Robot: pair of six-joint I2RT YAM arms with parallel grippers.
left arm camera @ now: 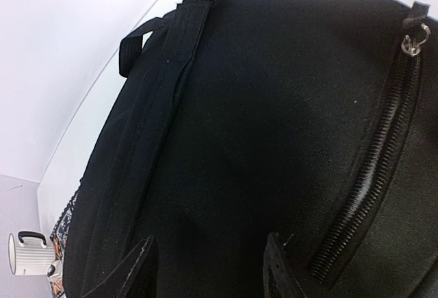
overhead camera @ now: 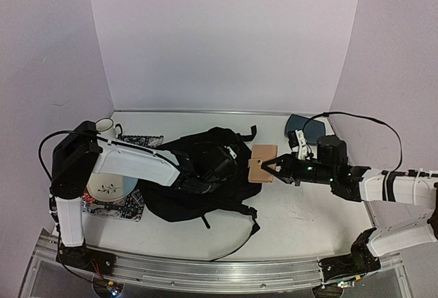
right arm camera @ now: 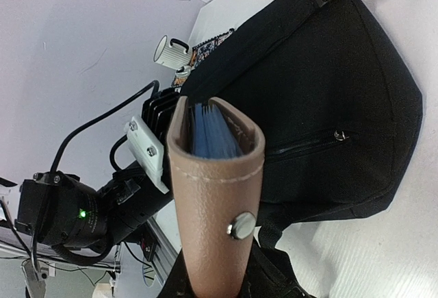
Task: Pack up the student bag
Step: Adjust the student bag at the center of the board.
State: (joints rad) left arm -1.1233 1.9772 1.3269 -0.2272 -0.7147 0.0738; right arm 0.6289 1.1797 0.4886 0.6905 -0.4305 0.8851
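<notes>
Top cam: the backpack (overhead camera: 198,192) lies flat mid-table (overhead camera: 301,209), straps trailing toward the near edge. The L arm reaches over it from the left, but its tip is lost against the black cloth there.

L wrist cam fills that in. The L gripper (left arm camera: 210,250) has its fingers spread, tips down on the bag's fabric, w/ no fold visibly clamped between them. That view also shows a zip (left arm camera: 373,175) running up the right side to a metal puller, too small to pick out from above.

The R gripper (overhead camera: 276,168) comes in from the right, pinching a brown case (overhead camera: 262,163) by its near end. The case sits at the bag's right edge; touching or just above it can't be told from the top.

R wrist cam shows the case end-on: stitched seam, metal stud (right arm camera: 241,227), blue sheets (right arm camera: 209,133) inside (the top cam shows only a plain tan slab). The gripper's own fingers are nearly out of frame at the bottom.

A mug (overhead camera: 104,126) stands back left and shows in all 3 views. A plate (overhead camera: 102,188) on a patterned mat (overhead camera: 133,207) lies left of the bag. A blue-grey tray (overhead camera: 309,128) sits back right; only the top cam shows it.
</notes>
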